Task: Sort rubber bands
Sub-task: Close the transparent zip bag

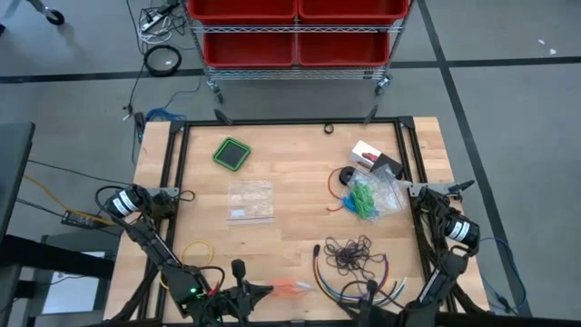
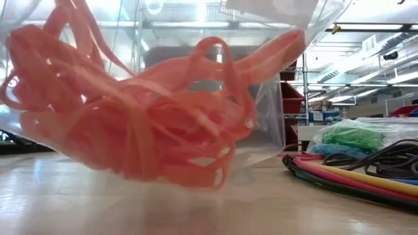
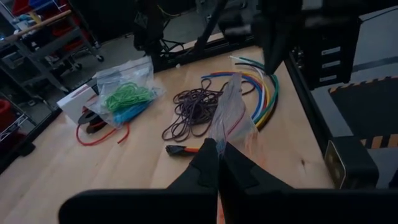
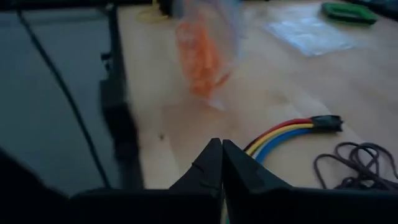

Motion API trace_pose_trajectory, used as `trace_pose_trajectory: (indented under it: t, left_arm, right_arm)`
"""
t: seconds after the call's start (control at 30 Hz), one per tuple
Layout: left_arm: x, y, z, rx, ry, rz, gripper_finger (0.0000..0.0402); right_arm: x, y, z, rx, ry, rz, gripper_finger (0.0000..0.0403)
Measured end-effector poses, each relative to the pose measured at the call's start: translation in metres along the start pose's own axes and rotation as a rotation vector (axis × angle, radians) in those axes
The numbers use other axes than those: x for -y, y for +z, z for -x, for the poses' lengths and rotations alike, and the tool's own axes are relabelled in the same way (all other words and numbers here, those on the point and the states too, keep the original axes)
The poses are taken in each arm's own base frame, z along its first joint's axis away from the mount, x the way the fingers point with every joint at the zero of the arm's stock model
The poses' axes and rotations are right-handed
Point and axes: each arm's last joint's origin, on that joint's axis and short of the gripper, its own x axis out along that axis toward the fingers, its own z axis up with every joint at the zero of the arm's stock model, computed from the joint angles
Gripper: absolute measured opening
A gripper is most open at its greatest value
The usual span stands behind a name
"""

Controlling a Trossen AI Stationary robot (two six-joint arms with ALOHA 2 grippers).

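Sorting looks partly done: at six o'clock the left gripper (image 1: 265, 291), fingers pinching, holds a clear bag (image 3: 231, 111) of orange rubber bands (image 2: 140, 117); the right gripper (image 4: 221, 149) is pressed together and empty; purple bands (image 1: 349, 252) lie loose, and green and blue bands (image 1: 365, 200) sit bagged toward three o'clock on the worktop (image 1: 290, 182).

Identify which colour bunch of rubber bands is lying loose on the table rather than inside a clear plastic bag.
The dark purple bunch: it lies bare on the wood, while the orange bands and the green bands sit in clear bags.
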Motion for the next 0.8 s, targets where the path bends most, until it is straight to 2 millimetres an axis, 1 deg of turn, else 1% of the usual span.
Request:
trace_pose_trajectory:
  t: [0.07,0.17,0.23,0.33,0.47,0.57,0.63,0.7,0.8]
  left_arm:
    - [0.0,0.001,0.0,0.002,-0.002,0.007,0.0003]
    - [0.0,0.001,-0.001,0.002,0.0,0.01,0.0003]
    - [-0.001,0.001,-0.002,0.003,0.001,0.014,0.0003]
    - [-0.001,0.001,-0.003,0.001,0.004,0.011,0.0003]
    - [-0.003,0.001,-0.004,-0.005,0.01,-0.002,0.0003]
    - [-0.006,0.004,-0.004,-0.005,0.018,-0.022,0.0003]
    - [-0.012,0.008,-0.001,-0.002,0.042,-0.032,0.0003]
    - [-0.021,0.013,0.004,-0.012,0.058,-0.05,0.0003]
    - [-0.039,0.022,0.014,-0.026,0.092,-0.053,0.0003]
  right_arm:
    - [0.006,-0.009,-0.005,0.039,-0.019,-0.024,0.0]
    - [0.02,-0.018,-0.019,0.062,-0.071,-0.038,0.0]
    - [0.03,-0.02,-0.028,0.062,-0.101,-0.056,0.0]
    - [0.043,-0.018,-0.036,0.052,-0.132,-0.069,0.0]
    - [0.065,-0.003,-0.031,0.049,-0.144,-0.058,0.0]
    - [0.086,0.014,-0.024,0.068,-0.14,-0.057,0.0]
    - [0.099,0.029,-0.022,0.067,-0.121,-0.06,0.0]
    - [0.105,0.041,-0.025,0.052,-0.058,-0.061,0.0]
    - [0.103,0.059,-0.038,0.067,0.148,-0.03,0.0]
